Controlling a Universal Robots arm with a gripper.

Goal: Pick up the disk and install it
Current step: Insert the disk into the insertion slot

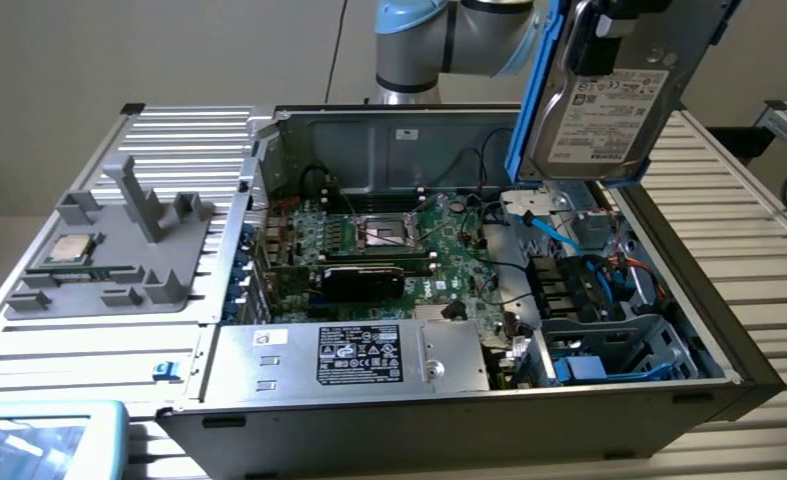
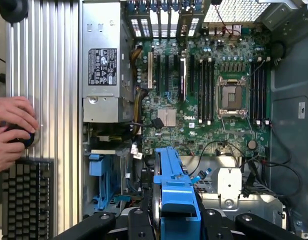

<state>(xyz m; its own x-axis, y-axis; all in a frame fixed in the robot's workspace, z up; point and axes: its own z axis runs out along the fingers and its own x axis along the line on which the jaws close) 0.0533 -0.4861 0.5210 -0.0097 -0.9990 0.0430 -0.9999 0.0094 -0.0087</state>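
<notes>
The pick-up is looking done, the install not yet; the claw (image 2: pixel 176 221) is gripping the disk (image 1: pixel 596 110), its black fingers (image 2: pixel 139 220) pressing on either side of the blue carrier (image 1: pixel 528 110); the disk is hanging near upright in the air at one o'clock in the exterior view, above the open case (image 1: pixel 433 430) and touching nothing below it.

The bay (image 1: pixel 640 340), a grey metal cage at five o'clock, is sitting well below the disk; something blue is showing inside it, and whether a slot is standing free I cannot tell; seating the disk there is, by my reading, the whole of what is remaining.

The disk is flat and rectangular, its silver-grey metal face carrying a white printed label; the carrier is bright, smooth plastic, framing its long edges.

The board (image 1: pixel 467 270) is lying green and densely studded at the centre of the case, black and blue cables looping across it towards three o'clock; the power supply (image 1: pixel 353 355), a dull silver box with a black-and-white label, is sitting at six o'clock.

A small square chip (image 1: pixel 70 248) is resting on a matt grey jig (image 1: pixel 100 300) at nine o'clock; the tabletop (image 1: pixel 753 260) is ribbed pale aluminium.

In the wrist view a person's hands (image 2: pixel 11 132) are resting beside a black keyboard (image 2: pixel 24 200).
</notes>
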